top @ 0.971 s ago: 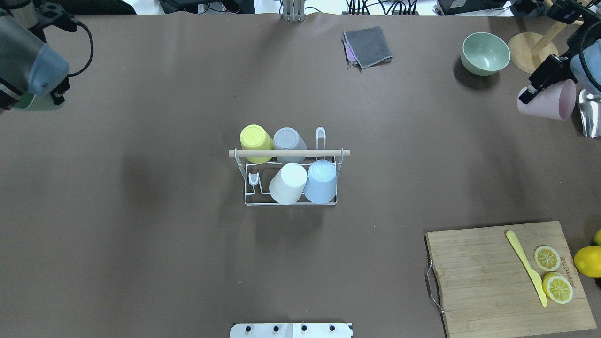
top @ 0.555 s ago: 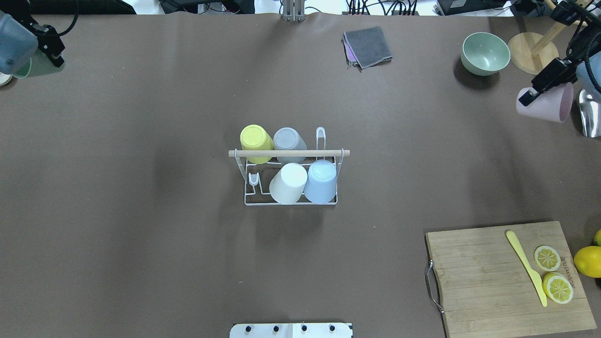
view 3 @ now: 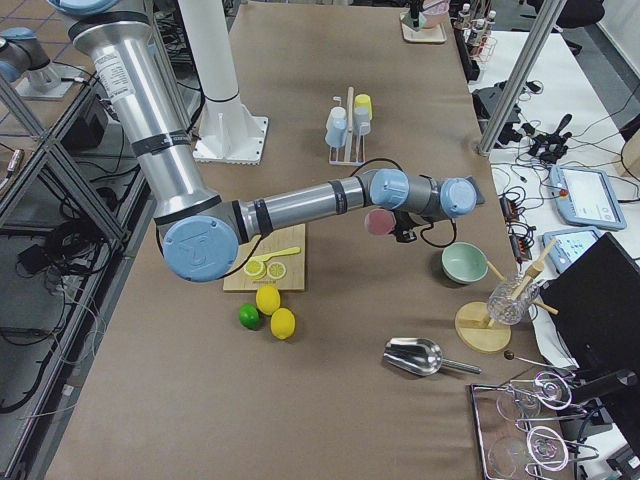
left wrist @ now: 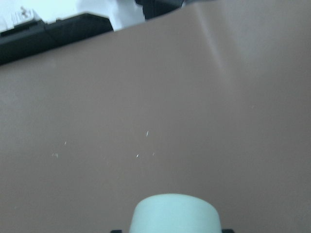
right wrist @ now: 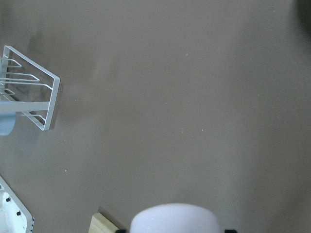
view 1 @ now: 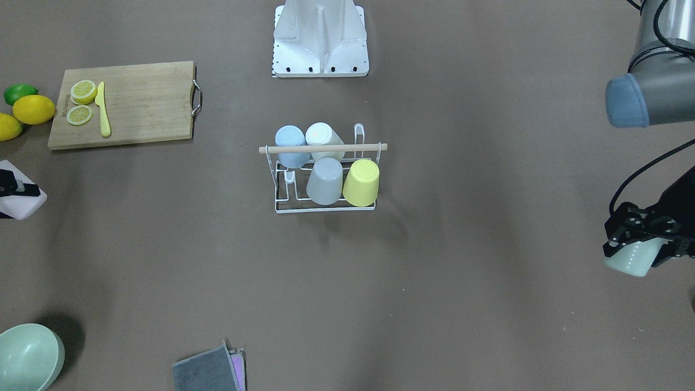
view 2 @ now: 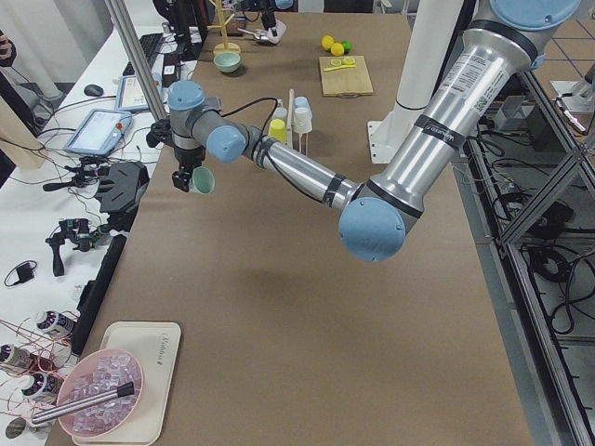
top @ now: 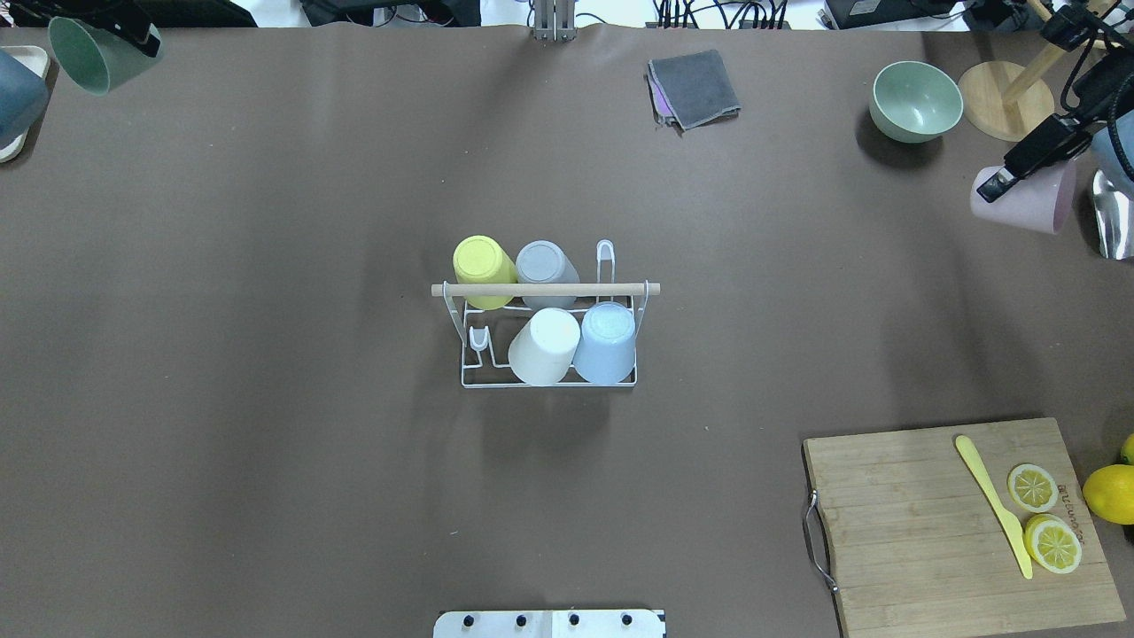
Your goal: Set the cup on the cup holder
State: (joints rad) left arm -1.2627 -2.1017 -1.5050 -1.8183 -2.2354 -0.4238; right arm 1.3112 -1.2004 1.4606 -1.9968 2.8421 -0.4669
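The cup holder, a white wire rack with a wooden rod across its top, stands mid-table and bears yellow, grey, white and blue cups upside down. Two prongs are bare, one at its front left and one at its back right. My left gripper is shut on a green cup above the far left corner; the cup also shows in the left wrist view. My right gripper is shut on a pink cup above the far right edge; the cup also shows in the right wrist view.
A cutting board with lemon slices and a yellow knife lies front right, with lemons beside it. A green bowl, a wooden stand, a metal scoop and a grey cloth lie along the far side.
My left gripper has carried the green cup toward the table's far left corner. My right gripper has shifted slightly with the pink cup. The rack and its cups have not moved.
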